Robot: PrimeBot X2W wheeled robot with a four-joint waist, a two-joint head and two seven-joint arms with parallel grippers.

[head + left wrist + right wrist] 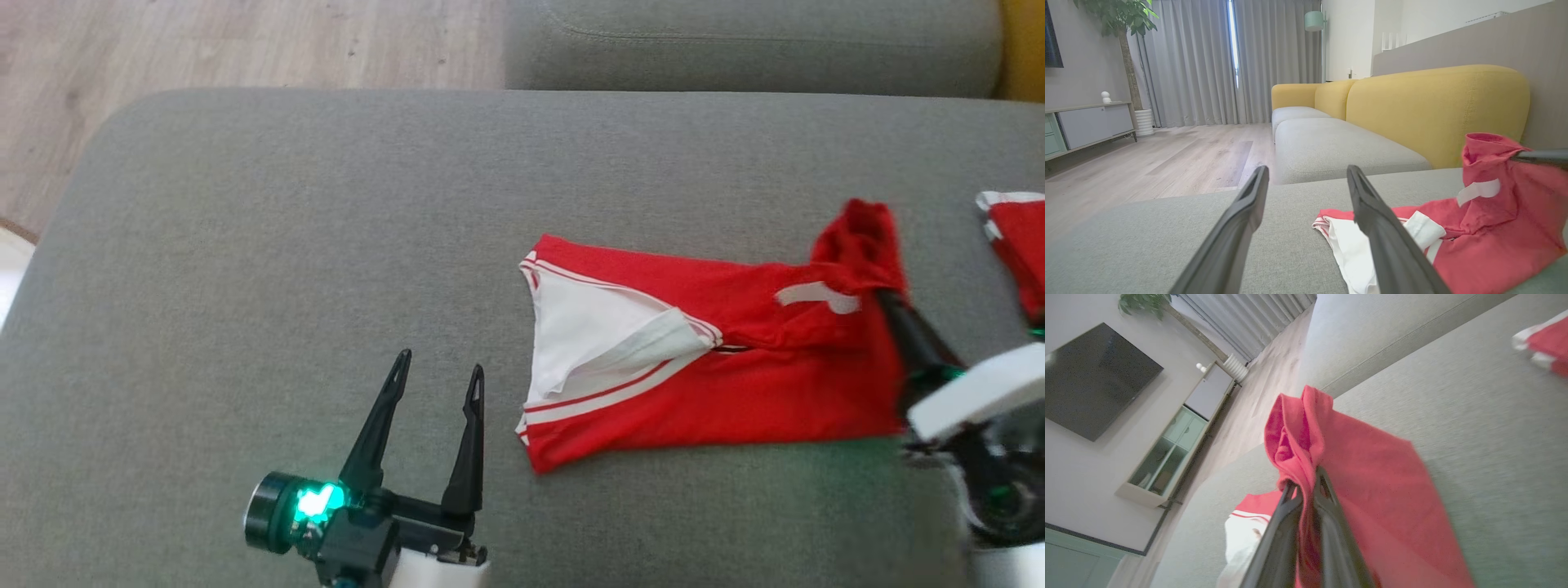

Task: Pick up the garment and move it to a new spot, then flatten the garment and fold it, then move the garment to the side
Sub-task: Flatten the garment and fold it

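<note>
Right gripper (888,296) pinches a bunched corner of the red garment (702,392), raised a little off the grey sofa seat (269,245), where the rest lies right of middle. I judge the pick-up step is in hand; next the pinched corner must be folded across the garment. Left gripper (439,369) hovers spread and empty beside it, and another red cloth (1016,245) at the right edge may obstruct.

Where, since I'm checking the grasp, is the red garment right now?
In the head view the red garment lies right of centre on the grey cushion, its far-right corner pinched by the right gripper; the open left gripper is off to its left.
</note>
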